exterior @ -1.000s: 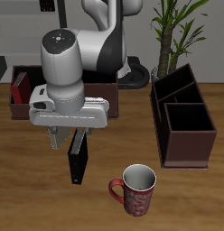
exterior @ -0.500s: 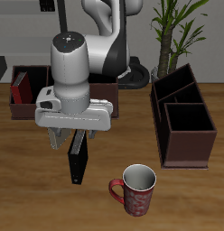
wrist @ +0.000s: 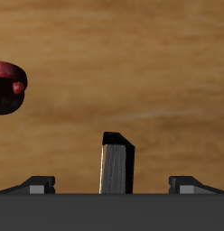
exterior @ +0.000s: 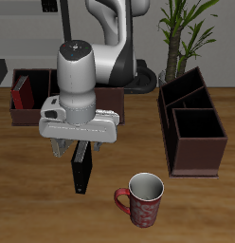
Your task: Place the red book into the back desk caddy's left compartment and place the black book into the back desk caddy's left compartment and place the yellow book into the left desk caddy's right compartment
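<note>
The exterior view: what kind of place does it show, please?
Probably a simulated desk or office tabletop: two dark desk caddies, the back desk caddy and the left desk caddy, a black book standing on wood, and a potted plant.

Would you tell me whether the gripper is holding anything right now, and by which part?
Nothing: the gripper is open above the upright black book, fingers apart.
</note>
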### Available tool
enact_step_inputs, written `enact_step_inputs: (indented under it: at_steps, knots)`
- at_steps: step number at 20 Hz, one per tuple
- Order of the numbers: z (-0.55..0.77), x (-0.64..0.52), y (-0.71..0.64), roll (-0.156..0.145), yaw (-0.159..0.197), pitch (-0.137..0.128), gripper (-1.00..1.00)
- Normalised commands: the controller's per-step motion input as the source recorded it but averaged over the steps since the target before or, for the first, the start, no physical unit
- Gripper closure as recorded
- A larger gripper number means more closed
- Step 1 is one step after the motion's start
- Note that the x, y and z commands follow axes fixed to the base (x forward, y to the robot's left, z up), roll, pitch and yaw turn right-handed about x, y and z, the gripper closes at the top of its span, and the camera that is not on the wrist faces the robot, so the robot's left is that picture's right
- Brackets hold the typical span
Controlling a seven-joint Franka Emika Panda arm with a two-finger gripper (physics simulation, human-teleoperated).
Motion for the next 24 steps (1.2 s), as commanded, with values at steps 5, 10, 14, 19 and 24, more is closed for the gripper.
enact_step_inputs:
  at_steps: [5,10,14,19,24]
  knots:
    - [-0.24,-0.02,0.04,-0.001,-0.019,0.012,-1.00]
    - [-0.23,0.00,-0.04,-0.010,-0.017,0.018,-1.00]
    - [-0.20,-0.05,-0.02,-0.002,0.042,-0.001,-1.00]
    - [-0.15,-0.02,-0.03,-0.008,-0.012,0.030,-1.00]
    - [-0.08,-0.03,-0.01,0.005,-0.005,0.031,1.00]
